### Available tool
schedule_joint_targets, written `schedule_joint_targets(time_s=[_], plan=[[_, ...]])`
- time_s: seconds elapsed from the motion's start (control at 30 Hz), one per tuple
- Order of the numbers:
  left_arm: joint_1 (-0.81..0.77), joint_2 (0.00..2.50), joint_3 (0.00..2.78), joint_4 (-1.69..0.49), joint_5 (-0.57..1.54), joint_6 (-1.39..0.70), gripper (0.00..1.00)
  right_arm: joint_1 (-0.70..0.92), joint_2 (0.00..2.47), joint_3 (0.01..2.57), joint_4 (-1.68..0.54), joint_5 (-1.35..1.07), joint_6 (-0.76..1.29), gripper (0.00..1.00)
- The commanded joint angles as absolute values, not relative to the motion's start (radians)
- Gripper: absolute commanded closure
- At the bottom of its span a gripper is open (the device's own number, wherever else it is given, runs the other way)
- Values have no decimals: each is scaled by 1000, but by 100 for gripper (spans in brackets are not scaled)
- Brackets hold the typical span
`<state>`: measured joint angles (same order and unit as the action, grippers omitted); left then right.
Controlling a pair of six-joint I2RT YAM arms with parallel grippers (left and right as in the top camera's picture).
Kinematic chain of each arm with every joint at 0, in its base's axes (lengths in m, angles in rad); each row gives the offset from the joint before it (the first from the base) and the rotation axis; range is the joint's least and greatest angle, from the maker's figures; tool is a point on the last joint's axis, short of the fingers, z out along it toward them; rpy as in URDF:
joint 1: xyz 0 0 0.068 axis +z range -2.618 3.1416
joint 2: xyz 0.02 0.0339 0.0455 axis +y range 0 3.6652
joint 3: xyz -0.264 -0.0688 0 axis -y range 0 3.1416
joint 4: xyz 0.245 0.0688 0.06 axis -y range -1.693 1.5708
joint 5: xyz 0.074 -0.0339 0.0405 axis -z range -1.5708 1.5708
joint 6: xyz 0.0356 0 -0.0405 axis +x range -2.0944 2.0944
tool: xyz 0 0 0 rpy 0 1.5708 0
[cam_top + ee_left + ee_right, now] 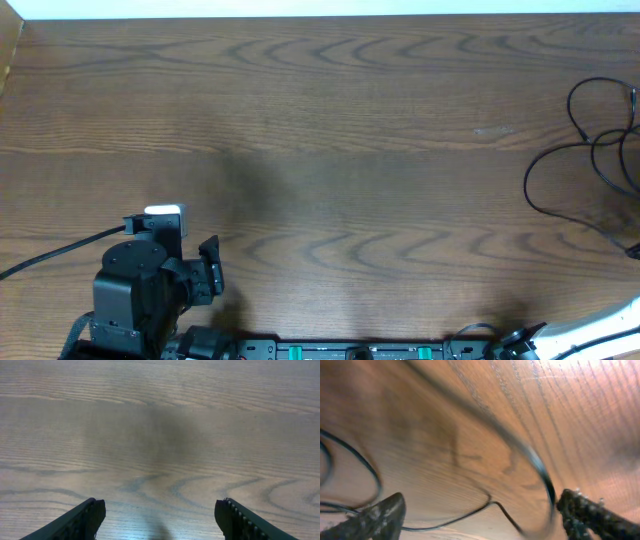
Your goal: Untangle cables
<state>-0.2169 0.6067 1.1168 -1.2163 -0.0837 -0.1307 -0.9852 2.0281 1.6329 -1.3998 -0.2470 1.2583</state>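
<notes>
The cables point(580, 150) are thin black cords lying in loose overlapping loops at the table's far right edge, partly cut off by the frame. In the right wrist view a thin cable point(465, 515) runs across the wood between the fingers, and a blurred one point(540, 467) arcs close to the right finger. My right gripper point(480, 505) is open around them and clamps nothing. In the overhead view only its white arm link point(612, 324) shows. My left gripper point(212, 262) sits at the front left, far from the cables. It point(160, 507) is open over bare wood.
The wooden table point(330, 150) fills the view. The left arm's own thick black cable point(50, 255) trails off to the left edge. A black rail with green parts point(350, 351) runs along the front edge. A white strip point(320, 7) borders the far edge.
</notes>
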Motion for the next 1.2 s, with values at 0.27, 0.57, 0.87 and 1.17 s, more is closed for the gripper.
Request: schedule_joint_targets(time_s=[0.27, 0.57, 0.87, 1.17], plan=[[-213, 606, 1117, -1219, -86, -129, 24, -927, 2022, 1640, -1476, -513, 803, 20], [-213, 606, 1117, -1219, -86, -129, 24, -665, 2022, 1640, -1473, -433, 690, 94], [-213, 606, 1117, -1219, -86, -129, 24, -340, 2022, 1640, -1383, -118, 452, 73], [-213, 606, 1117, -1222, -85, -129, 24, -80, 2022, 1640, -1300, 253, 376, 20]])
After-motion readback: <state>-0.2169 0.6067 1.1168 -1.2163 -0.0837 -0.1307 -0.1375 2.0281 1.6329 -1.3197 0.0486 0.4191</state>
